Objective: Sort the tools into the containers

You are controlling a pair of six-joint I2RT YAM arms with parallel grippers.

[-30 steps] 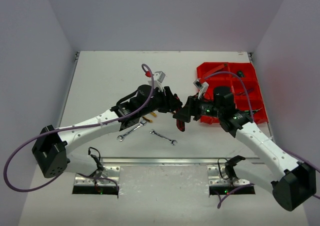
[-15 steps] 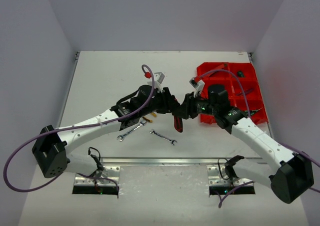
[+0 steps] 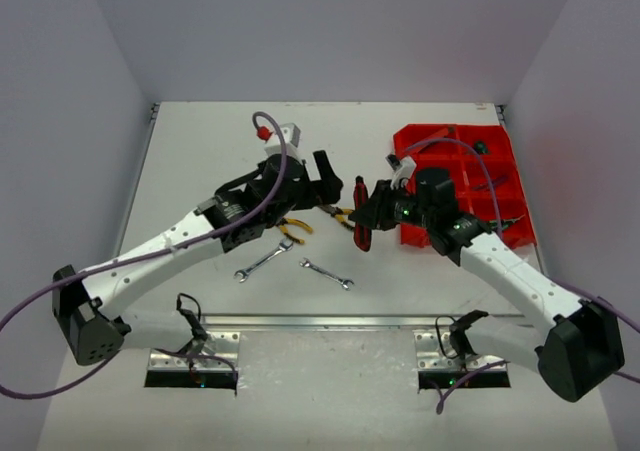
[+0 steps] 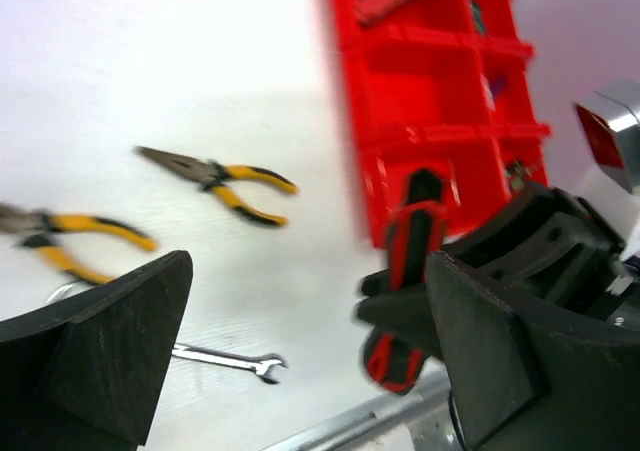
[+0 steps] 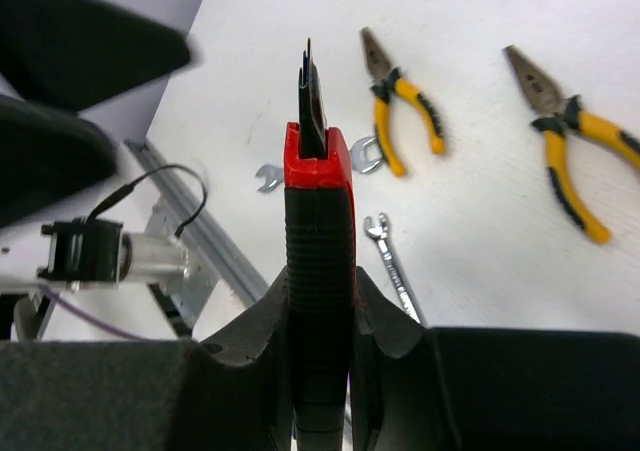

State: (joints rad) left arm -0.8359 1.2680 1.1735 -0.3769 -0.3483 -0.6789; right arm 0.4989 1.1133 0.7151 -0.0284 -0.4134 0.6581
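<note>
Gripping the red-and-black-handled tool [image 5: 318, 221] by the handle, your right hand [image 3: 365, 214] holds it above the white table [image 3: 200, 151], just left of the bright red plastic compartment tray [image 3: 452, 134]. Your left hand [image 3: 328, 176] hangs close beside it, fingers spread wide with nothing between them. You have two yellow-and-black-handled pliers [image 3: 292, 229] and two silver wrenches [image 3: 262, 261] lying loose on the table near both hands.

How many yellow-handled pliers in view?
2. One yellow-handled pliers lies by a wrench on the table; the other lies further right in the right wrist view. More may hide in the red tray.
</note>
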